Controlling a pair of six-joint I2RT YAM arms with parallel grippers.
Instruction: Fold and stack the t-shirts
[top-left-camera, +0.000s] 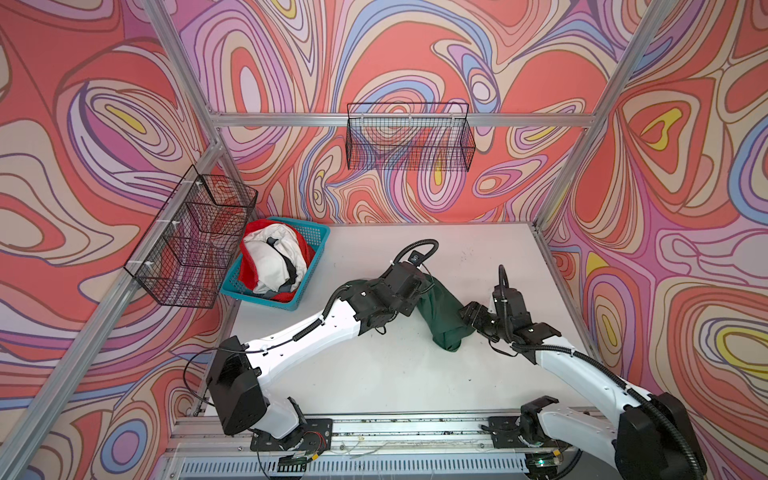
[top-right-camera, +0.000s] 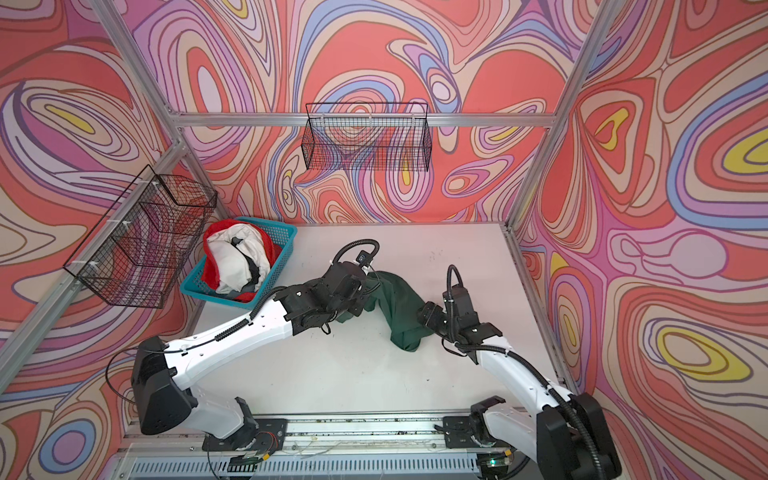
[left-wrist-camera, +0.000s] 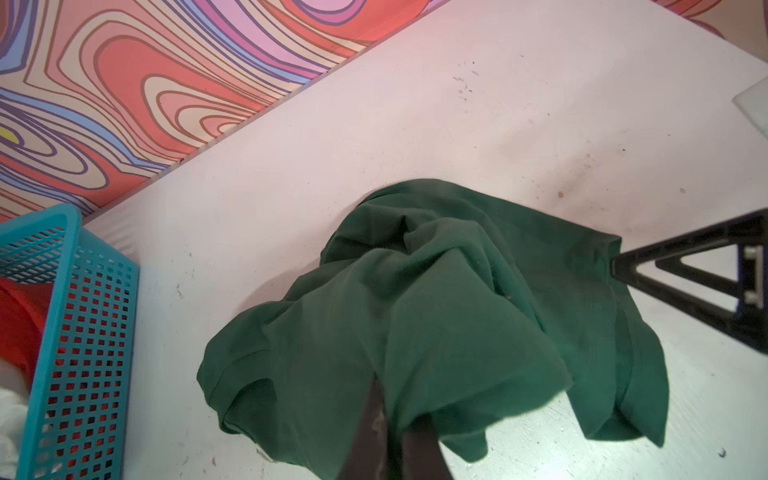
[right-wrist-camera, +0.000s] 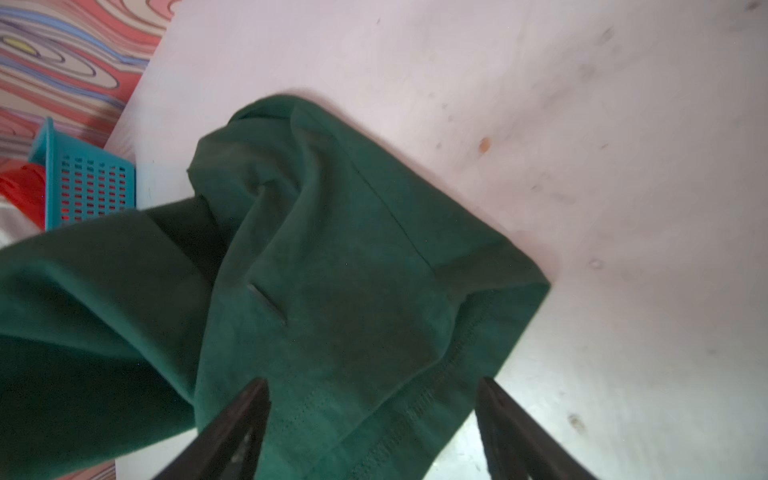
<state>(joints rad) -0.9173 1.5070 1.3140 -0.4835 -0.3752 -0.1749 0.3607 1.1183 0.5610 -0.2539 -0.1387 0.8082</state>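
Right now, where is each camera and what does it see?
Top views: high over the near table edge, looking down on the dark green cloth t-shirt; both white arms show.
Left wrist: rides its arm, looking along shut left fingers pinching the shirt.
Right wrist: rides its arm, looking past open right fingers at the shirt.
Shared: both wrist views catch the teal plastic basket.

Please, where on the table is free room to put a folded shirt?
Free: the near part of the table, between the front rail and the dark green shirt; the far right part, between shirt and back wall. Crowded: the middle, where the left gripper pinches the shirt and the open right gripper straddles it; the far left corner holds the blue basket.
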